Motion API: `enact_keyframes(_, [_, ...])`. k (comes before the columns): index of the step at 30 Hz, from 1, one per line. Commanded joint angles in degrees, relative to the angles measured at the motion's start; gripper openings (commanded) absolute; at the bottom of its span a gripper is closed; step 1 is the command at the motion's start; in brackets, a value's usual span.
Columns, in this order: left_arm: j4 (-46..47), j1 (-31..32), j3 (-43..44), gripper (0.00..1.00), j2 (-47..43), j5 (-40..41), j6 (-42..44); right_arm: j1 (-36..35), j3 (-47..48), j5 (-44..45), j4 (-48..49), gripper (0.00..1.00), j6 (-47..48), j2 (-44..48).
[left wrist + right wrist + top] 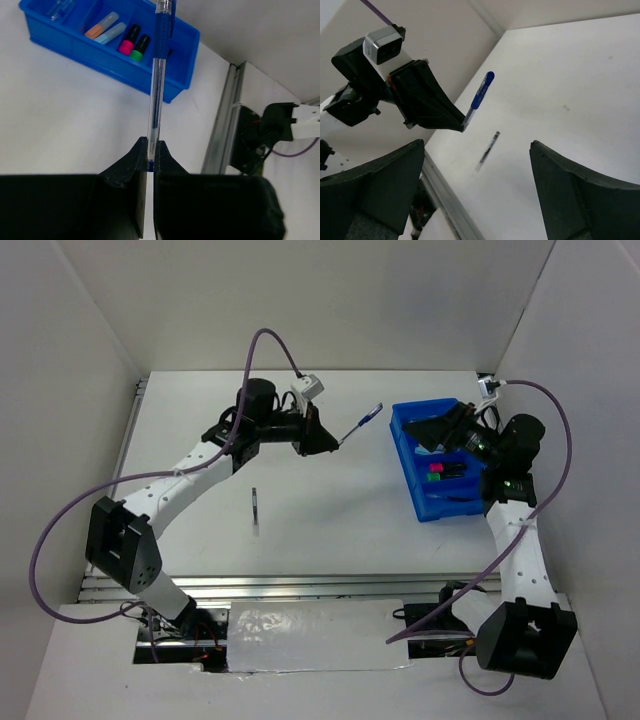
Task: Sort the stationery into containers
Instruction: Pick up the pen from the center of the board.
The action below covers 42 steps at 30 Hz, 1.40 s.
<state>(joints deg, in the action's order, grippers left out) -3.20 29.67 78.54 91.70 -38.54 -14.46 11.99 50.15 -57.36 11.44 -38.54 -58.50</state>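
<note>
My left gripper (pixel 335 442) is shut on the lower end of a thin blue pen (pixel 362 423), which it holds above the table left of the blue tray (pixel 408 470). In the left wrist view the pen (pixel 157 75) stands up from the pinched fingertips (pixel 139 152). The tray (pixel 75 47) holds highlighters with a pink cap (pixel 126 45) and a green cap (pixel 139 50), plus a light-blue marker (pixel 111 33). My right gripper (pixel 437 432) hovers over the tray, open and empty. A slim grey pen (pixel 256 508) lies on the table.
The right wrist view shows the grey pen (pixel 487 150) on the white table, and the left gripper's pen (pixel 481 95) nearer the camera. White walls enclose the table. A metal rail (pixel 300 585) runs along the near edge.
</note>
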Motion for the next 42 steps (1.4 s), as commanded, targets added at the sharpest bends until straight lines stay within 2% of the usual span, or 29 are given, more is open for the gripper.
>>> enact_keyframes(1, [2.7, 1.0, -2.0, 0.0, -1.0, -2.9, -5.0, -3.6, 3.6, 2.7, 6.8, 0.92, -6.0, -1.0])
enact_keyframes(11, [1.8, 3.6, -1.3, 0.0, -3.3, -2.7, -3.5, -13.3, 6.9, 9.2, 3.3, 0.92, -2.8, -5.0])
enact_keyframes(20, [2.1, 5.0, -1.5, 0.0, -4.0, -2.2, -3.6, -15.9, 7.6, 13.2, 2.8, 0.86, -4.3, -7.9])
enact_keyframes(22, [2.2, 5.0, -1.7, 0.0, -4.0, -2.1, -3.6, -16.4, 7.6, 13.3, 3.1, 0.72, -3.9, -7.9])
enact_keyframes(23, [2.3, 5.0, -1.7, 0.0, -4.0, -2.1, -3.8, -16.6, 7.7, 13.3, 3.0, 0.6, -3.6, -7.8])
enact_keyframes(26, [2.4, 5.0, -1.9, 0.0, -4.2, -2.0, -3.9, -17.0, 7.4, 13.9, 2.6, 0.44, -2.7, -7.2])
enact_keyframes(32, [2.6, 5.0, -1.6, 0.0, -4.0, -1.6, -4.1, -17.9, 7.7, 16.1, -1.7, 0.23, 1.1, -6.7])
enact_keyframes(34, [2.6, 5.0, -1.5, 0.0, -4.0, -1.5, -4.3, -17.9, 8.3, 16.0, -3.2, 0.23, 1.3, -7.2])
enact_keyframes(35, [2.7, 5.0, -1.4, 0.0, -3.9, -1.5, -4.3, -17.9, 8.6, 16.1, -4.3, 0.31, 1.3, -7.6])
enact_keyframes(37, [2.7, 5.0, -1.4, 0.0, -3.9, -1.8, -4.4, -18.1, 9.3, 15.5, -5.1, 0.39, 1.5, -7.9])
enact_keyframes(42, [2.6, 4.8, -1.7, 0.0, -4.2, -1.4, -5.1, -18.2, 9.0, 16.0, -4.8, 0.32, 1.4, -7.6])
